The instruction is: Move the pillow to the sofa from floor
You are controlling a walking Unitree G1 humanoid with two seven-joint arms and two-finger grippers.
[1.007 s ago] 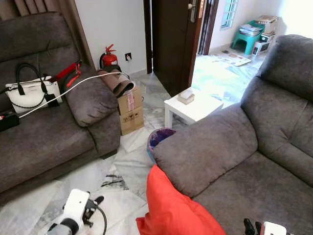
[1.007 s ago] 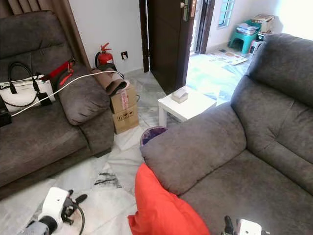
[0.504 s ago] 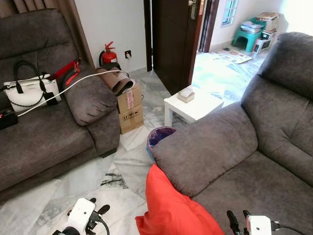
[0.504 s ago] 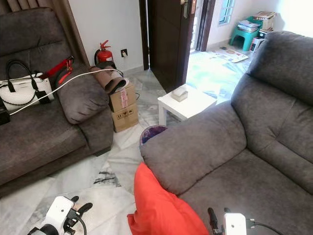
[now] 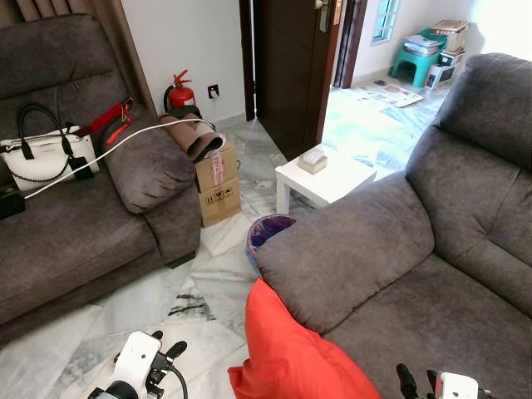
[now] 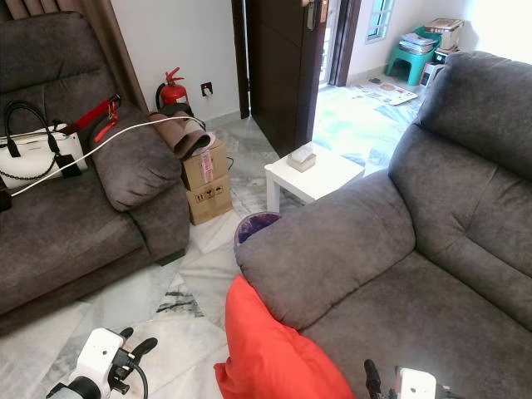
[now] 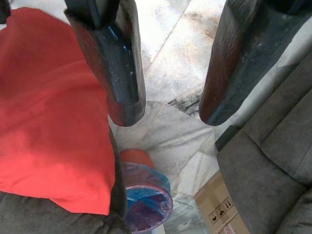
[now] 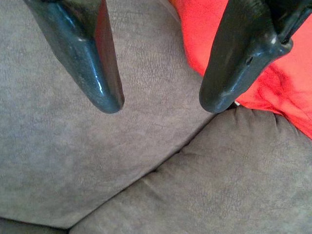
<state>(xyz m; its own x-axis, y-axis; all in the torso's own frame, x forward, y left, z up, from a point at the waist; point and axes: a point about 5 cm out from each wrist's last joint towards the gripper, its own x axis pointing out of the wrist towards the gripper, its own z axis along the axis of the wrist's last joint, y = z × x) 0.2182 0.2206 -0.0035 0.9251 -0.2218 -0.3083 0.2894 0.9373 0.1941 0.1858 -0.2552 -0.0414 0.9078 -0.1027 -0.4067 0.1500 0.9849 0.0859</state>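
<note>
The right gripper (image 8: 161, 105) is sitting about as high over the sofa (image 5: 432, 283) seat as half a second ago, the left gripper (image 7: 168, 114) is hovering over the marble floor (image 5: 158, 307) — both with fingers spread wide, holding nothing. The red pillow (image 5: 291, 349) is leaning against the sofa's armrest, its lower edge at the floor. Farther off are standing a bin (image 5: 268, 233), a white side table (image 5: 324, 179) and a second sofa (image 5: 83, 208) carrying a white handbag (image 5: 41, 158).

Red-orange pillow (image 5: 291, 349); grey-brown sofa (image 5: 416, 266) (faintly mottled); white marble floor (image 5: 199, 287) with grey veins; white side table (image 5: 324, 179).
</note>
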